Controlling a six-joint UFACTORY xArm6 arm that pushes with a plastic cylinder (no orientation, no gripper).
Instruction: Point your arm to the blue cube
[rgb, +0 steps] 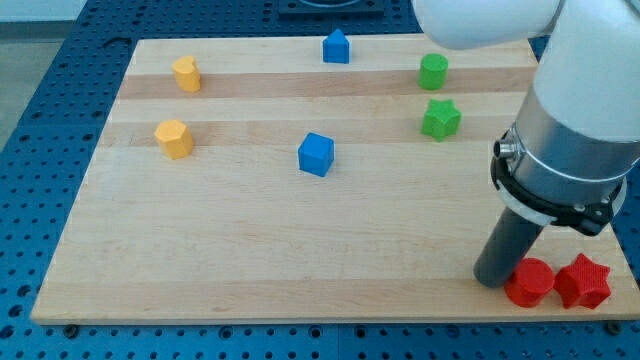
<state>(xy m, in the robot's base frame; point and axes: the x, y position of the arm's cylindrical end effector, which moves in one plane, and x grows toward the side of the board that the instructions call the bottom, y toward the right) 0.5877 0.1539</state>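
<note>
The blue cube (316, 154) sits near the middle of the wooden board (250, 250). My tip (492, 279) rests on the board at the view's lower right, far to the right of and below the cube. It stands just left of a red round block (529, 283), close to touching it. A second blue block (336, 46), with a peaked top, sits at the view's top centre.
A red star block (583, 281) lies right of the red round block near the board's lower right corner. A green round block (433, 71) and a green star block (440, 118) sit upper right. Two yellow blocks (186, 73) (174, 138) sit upper left.
</note>
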